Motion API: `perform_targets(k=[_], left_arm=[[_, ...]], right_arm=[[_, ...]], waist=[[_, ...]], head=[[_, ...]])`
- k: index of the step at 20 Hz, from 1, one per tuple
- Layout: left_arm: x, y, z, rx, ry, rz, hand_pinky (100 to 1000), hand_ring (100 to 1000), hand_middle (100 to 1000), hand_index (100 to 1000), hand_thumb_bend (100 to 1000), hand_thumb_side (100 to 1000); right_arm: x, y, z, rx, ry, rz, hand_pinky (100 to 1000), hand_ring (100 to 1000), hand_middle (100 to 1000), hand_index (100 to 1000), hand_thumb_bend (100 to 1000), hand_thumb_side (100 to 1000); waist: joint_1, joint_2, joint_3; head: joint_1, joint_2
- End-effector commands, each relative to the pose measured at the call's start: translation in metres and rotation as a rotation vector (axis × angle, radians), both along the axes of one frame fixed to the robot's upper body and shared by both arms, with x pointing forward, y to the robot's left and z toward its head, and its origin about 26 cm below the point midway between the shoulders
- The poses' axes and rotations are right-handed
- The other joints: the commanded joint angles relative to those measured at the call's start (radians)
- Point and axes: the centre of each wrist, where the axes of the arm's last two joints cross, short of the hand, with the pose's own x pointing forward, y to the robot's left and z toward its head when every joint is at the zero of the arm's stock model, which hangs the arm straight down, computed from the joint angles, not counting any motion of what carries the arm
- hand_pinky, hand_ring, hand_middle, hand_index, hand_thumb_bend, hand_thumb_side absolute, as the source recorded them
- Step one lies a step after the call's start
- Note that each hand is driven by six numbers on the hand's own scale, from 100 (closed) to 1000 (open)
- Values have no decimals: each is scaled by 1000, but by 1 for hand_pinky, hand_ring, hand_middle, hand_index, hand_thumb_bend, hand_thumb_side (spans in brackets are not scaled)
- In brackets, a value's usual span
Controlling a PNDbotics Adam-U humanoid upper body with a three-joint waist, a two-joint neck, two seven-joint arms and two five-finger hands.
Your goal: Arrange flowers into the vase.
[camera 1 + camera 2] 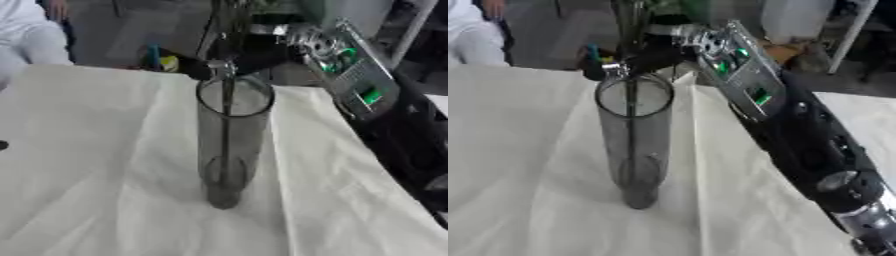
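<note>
**Flower stem stands in glass vase as robot's right hand reaches past it above the rim**

A tall, clear, grey-tinted vase stands upright near the middle of a table covered with a creased white cloth. A thin dark flower stem runs straight down inside it, its lower end near the base, and rises past the rim toward blurred green leaves at the top edge of the right eye view. The robot's right hand, black with silver parts, sits just above and behind the vase's rim, its fingers open and reaching past the stem. Its arm reaches in from the lower right, a panel with green lights on the forearm. The left hand shows in neither view. Beyond the far edge of the table lie small blue and yellow objects, too blurred to make out.
</note>
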Motion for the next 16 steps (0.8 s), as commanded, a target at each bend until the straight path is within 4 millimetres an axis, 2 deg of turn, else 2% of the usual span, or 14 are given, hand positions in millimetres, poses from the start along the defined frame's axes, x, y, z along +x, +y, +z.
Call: perform_targets(k=[1, 16], left_arm=[[-2, -1, 8, 10, -28, -12, 566, 682, 756, 908, 100, 1000], [-2, -1, 8, 12, -24, -12, 567, 683, 757, 907, 100, 1000]], right_arm=[[-6, -7, 19, -6, -55, -13, 742, 751, 708, 813, 612, 755], [-10, -10, 20, -22, -73, -7, 751, 762, 721, 821, 624, 775]], waist=[[-11, -11, -1], [-6, -12, -8]], head=[[-1, -9], [1, -9]])
